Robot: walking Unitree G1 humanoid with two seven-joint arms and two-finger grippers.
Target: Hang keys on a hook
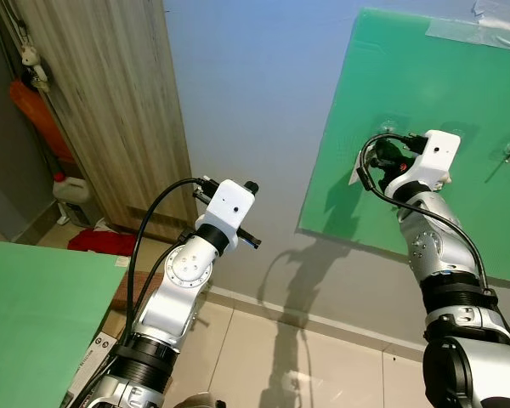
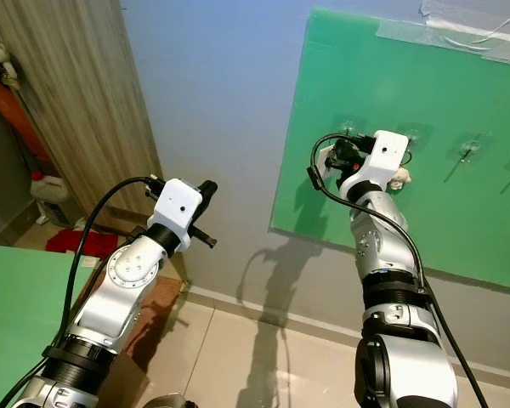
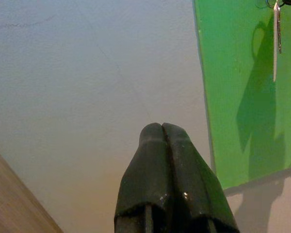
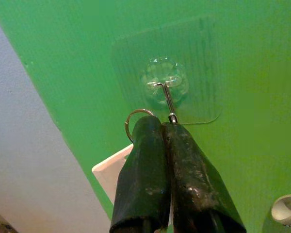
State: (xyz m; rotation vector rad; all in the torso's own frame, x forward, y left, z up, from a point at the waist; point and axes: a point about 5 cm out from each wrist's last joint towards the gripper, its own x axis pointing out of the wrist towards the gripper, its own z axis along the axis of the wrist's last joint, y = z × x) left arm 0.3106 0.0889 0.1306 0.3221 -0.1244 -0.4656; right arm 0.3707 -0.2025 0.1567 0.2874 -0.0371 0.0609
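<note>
My right gripper [image 2: 344,151] is raised against the green board [image 2: 459,229] on the wall. In the right wrist view its fingers [image 4: 160,160] are shut on the keys; the silver key ring [image 4: 135,118] sticks out beside one fingertip, right at the tip of a clear stick-on hook [image 4: 164,87]. Whether the ring sits over the hook I cannot tell. A white tag [image 4: 111,174] hangs below the fingers. In the left wrist view a key [image 3: 276,43] dangles in front of the board. My left gripper [image 1: 250,188] is held up at mid-height, shut and holding nothing, pointing at the bare wall.
More clear hooks [image 2: 467,151] run along the board to the right of the one in use. A small white object [image 2: 399,178] hangs beside my right wrist. A wooden cabinet [image 1: 110,110] stands at the left, a green table top [image 1: 34,314] lies at the lower left.
</note>
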